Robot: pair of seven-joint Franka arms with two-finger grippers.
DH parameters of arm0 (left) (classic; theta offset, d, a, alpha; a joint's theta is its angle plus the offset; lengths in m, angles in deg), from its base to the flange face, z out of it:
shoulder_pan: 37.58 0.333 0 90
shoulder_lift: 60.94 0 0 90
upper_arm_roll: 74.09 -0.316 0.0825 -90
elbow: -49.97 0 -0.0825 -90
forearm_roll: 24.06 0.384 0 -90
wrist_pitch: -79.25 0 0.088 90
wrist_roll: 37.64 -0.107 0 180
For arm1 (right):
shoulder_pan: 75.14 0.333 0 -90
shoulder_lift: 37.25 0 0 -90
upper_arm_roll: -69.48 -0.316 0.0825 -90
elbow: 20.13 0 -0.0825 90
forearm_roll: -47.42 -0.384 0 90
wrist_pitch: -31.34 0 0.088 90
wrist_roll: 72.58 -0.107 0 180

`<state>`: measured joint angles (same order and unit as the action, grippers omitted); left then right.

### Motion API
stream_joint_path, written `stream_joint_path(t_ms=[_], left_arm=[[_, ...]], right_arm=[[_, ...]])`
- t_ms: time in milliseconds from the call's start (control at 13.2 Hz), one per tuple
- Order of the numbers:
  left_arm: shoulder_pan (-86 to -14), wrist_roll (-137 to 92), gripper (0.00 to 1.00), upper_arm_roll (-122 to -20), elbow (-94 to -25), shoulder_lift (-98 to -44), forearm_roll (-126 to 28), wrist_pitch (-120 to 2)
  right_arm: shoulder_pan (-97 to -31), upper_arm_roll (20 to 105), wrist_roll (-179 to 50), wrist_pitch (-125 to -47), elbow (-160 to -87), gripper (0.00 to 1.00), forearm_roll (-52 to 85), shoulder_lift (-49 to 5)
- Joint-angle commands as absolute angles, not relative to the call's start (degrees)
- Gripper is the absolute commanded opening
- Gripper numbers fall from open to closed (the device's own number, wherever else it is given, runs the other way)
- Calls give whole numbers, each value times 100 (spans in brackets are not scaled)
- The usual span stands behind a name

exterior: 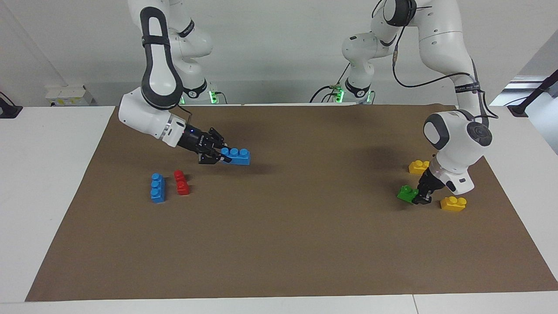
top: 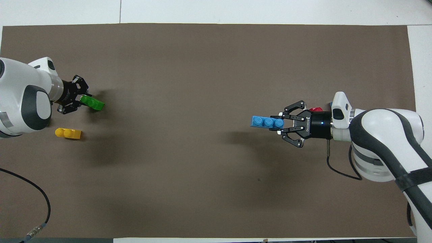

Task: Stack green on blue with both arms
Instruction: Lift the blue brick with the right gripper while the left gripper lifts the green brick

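A blue brick [exterior: 235, 155] [top: 266, 122] with three studs hangs well above the brown mat, its end pinched in my right gripper [exterior: 222, 158] [top: 279, 124], which is shut on it. Toward the left arm's end, a green brick [exterior: 407, 192] [top: 92, 103] rests on the mat. My left gripper [exterior: 417, 196] [top: 81, 99] is down at the mat, shut on that brick's end.
A second blue brick [exterior: 158, 188] and a red brick [exterior: 181, 182] lie on the mat [exterior: 279, 244] toward the right arm's end. In the overhead view the right arm covers most of them. Two yellow bricks [exterior: 418, 166] [exterior: 453, 203] flank the left gripper.
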<state>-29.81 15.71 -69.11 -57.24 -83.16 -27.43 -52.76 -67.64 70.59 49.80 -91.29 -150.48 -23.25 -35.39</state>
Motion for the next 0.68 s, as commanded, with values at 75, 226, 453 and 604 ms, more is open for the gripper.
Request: stream_joint_path(t_ms=[75, 226, 453, 604], left_arm=[[-2967, 1677, 0, -6873, -5744, -8239, -2802, -5259], [-3010, 1694, 0, -6882, -5717, -8020, -2810, -5005], [-3055, 1844, 0, -6873, -5717, -7572, -2802, -4514], [-3159, 1940, 0, -6838, -5621, -7369, -2802, -4039]], right_arm=[[-6233, 7080, 4827, -9827, -14766, 0, -2911, -3145], [-5863, 7080, 4827, -10259, -14592, 0, -3403, -2839], [-5459, 7071, 4853, -10725, -14257, 0, -3895, -2399], [-5405, 7080, 4879, -10805, -14081, 0, -4003, -2258]])
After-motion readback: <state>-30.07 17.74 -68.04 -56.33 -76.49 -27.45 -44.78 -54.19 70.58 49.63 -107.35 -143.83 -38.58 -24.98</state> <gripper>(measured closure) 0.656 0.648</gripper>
